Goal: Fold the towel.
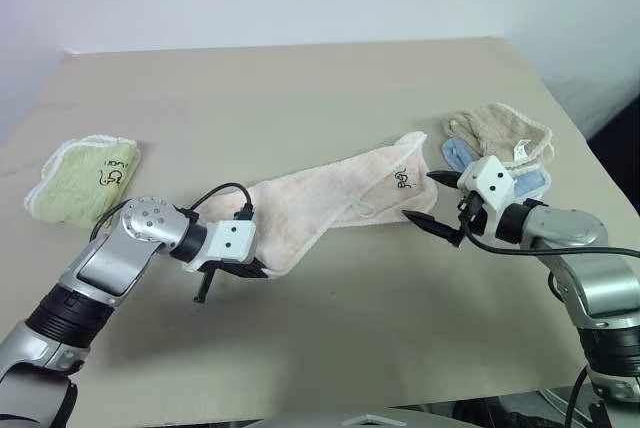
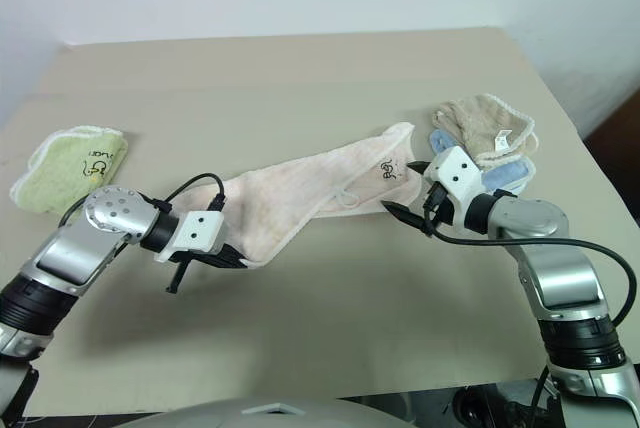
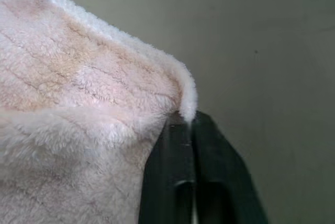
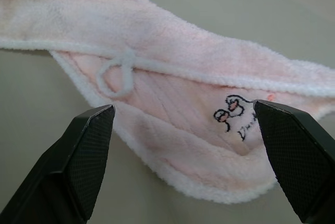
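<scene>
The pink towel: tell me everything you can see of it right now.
The towel is pale pink terry with white-stitched edges, a small loop and a dark printed mark near one corner. It lies bunched lengthwise across the table. The left gripper is shut on one corner; the right gripper is open around the marked end.

Bright, even light — soft shadows, slight blur.

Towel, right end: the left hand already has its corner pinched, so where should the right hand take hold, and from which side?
Take the towel at the rounded white-edged corner just below the printed mark. It lies flat and doubled on the table, right between the right hand's open fingers. Come in low from the right, slipping one finger under the edge. The left hand is shut on the opposite corner.
</scene>
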Robot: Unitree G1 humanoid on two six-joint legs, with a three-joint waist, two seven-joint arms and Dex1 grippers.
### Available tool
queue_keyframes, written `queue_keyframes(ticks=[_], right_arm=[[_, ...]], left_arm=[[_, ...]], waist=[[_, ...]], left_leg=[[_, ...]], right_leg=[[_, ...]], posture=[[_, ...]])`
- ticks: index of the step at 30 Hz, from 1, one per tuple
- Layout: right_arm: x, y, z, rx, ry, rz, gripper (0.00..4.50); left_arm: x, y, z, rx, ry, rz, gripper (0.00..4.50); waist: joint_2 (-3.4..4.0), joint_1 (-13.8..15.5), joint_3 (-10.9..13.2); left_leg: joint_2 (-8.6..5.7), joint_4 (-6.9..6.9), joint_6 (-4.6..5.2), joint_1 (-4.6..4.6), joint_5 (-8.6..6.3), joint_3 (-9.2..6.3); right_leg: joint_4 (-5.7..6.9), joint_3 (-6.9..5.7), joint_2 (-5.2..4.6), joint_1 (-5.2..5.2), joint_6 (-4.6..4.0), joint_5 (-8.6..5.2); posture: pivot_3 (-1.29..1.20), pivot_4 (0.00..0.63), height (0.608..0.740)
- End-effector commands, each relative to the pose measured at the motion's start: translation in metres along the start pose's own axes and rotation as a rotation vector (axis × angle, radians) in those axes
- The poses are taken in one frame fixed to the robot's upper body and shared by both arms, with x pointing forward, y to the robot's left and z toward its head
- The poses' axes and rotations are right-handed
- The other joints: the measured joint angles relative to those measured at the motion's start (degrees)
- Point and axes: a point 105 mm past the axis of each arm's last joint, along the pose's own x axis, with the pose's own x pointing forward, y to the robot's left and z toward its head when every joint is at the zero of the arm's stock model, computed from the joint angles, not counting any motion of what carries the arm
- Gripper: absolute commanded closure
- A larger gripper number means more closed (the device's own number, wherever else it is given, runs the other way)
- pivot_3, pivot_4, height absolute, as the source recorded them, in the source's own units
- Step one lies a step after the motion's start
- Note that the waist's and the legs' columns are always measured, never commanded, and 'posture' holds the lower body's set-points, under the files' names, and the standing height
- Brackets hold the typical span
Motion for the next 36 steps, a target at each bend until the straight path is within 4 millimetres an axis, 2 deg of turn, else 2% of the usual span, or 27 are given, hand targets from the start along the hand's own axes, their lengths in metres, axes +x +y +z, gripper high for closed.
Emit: queue_keyframes(ticks=[1,7,10,18,28,36], right_arm=[[-0.005,-0.008,0.016,-0.064,-0.037,-0.026,0.0],[0.003,-0.034,0.027,-0.201,-0.032,-0.1,0.0],[0.012,-0.054,0.029,-0.315,-0.008,-0.147,0.0],[0.04,-0.084,0.013,-0.658,0.126,-0.146,0.0],[0.064,-0.107,0.011,-0.858,0.171,-0.169,0.0],[0.082,-0.105,0.011,-0.919,0.173,-0.176,0.0]], left_arm=[[-0.007,-0.007,0.003,0.029,0.002,-0.005,4.48],[-0.023,-0.009,0.001,-0.008,0.0,0.055,4.48],[-0.031,-0.007,0.0,-0.018,0.005,0.09,4.48],[-0.035,-0.009,-0.003,-0.034,0.016,0.122,4.48],[-0.044,-0.015,-0.016,-0.085,0.055,0.158,4.48],[-0.049,-0.016,-0.022,-0.106,0.072,0.188,4.48]], waist=[[0.0,-0.1,0.0],[0.01,-0.3,0.0],[0.02,-0.3,0.0],[0.02,-0.8,0.0],[0.07,-2.5,0.0],[0.09,-3.3,0.1]], left_leg=[[0.0,0.0,0.0,0.0,0.0,0.0],[0.01,0.01,-0.01,0.01,0.0,0.0],[0.01,0.01,-0.01,0.01,0.0,0.01],[-0.04,0.0,-0.01,0.0,0.0,0.04],[-0.06,-0.06,-0.04,0.02,0.02,0.05],[-0.07,-0.07,-0.06,0.02,0.03,0.04]], right_leg=[[0.0,0.0,0.0,0.0,0.0,0.0],[0.01,0.0,0.0,-0.02,-0.02,-0.01],[0.01,-0.01,0.01,-0.01,-0.01,0.0],[0.03,-0.01,0.01,-0.03,-0.01,0.0],[0.13,0.06,0.03,-0.11,0.01,0.02],[0.15,0.08,0.03,-0.12,0.02,0.03]], posture=[[0.0,0.15,0.728],[0.0,0.15,0.728],[0.0,0.15,0.728],[0.0,0.15,0.728],[0.0,0.15,0.728],[0.0,0.15,0.728]])
